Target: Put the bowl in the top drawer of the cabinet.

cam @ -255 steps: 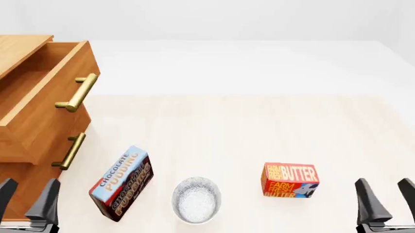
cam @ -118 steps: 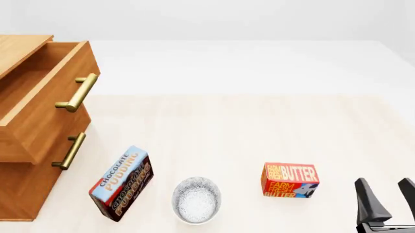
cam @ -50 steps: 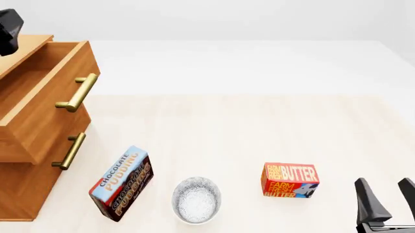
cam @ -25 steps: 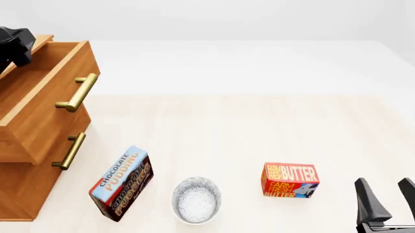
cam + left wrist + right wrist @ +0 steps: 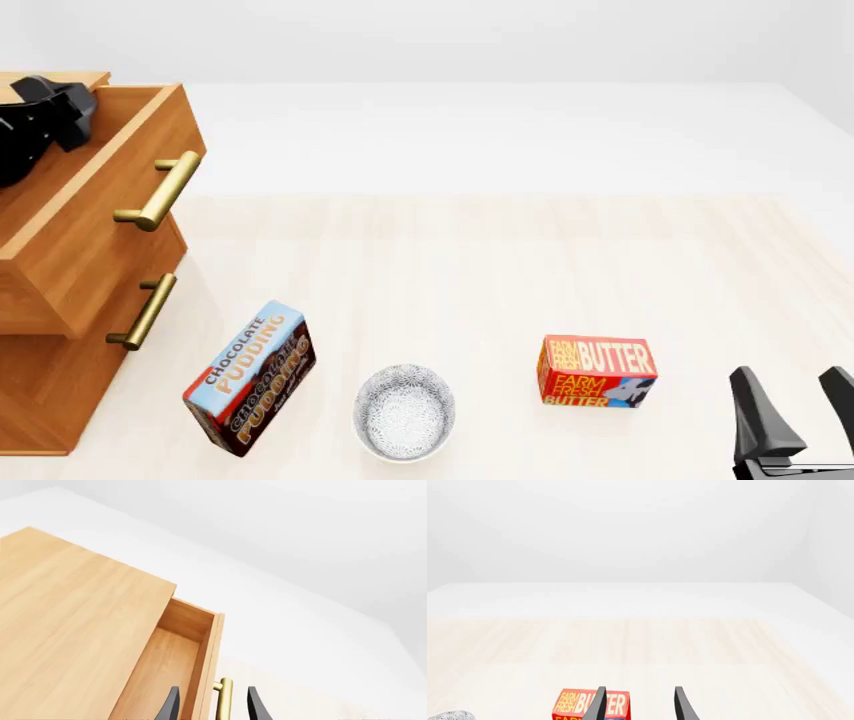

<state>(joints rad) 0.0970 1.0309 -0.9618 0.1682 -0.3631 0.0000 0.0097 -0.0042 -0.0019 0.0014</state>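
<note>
The speckled white bowl [image 5: 404, 411] sits upright near the table's front edge, between two boxes; its rim just shows in the right wrist view [image 5: 450, 715]. The cabinet [image 5: 54, 390] stands at the left with its top drawer [image 5: 107, 230] pulled out. The left arm [image 5: 40, 120] hovers over the drawer's inside. My left gripper [image 5: 212, 707] is open, its fingers framing the drawer's front panel and brass handle [image 5: 223, 700]. My right gripper [image 5: 801, 405] is open and empty at the front right, well right of the bowl.
A chocolate pudding box [image 5: 250, 375] lies tilted left of the bowl, close to the cabinet. A butter box [image 5: 597, 371] stands right of the bowl, between it and the right gripper [image 5: 639, 707]. The lower drawer's handle [image 5: 143, 312] is below the open drawer.
</note>
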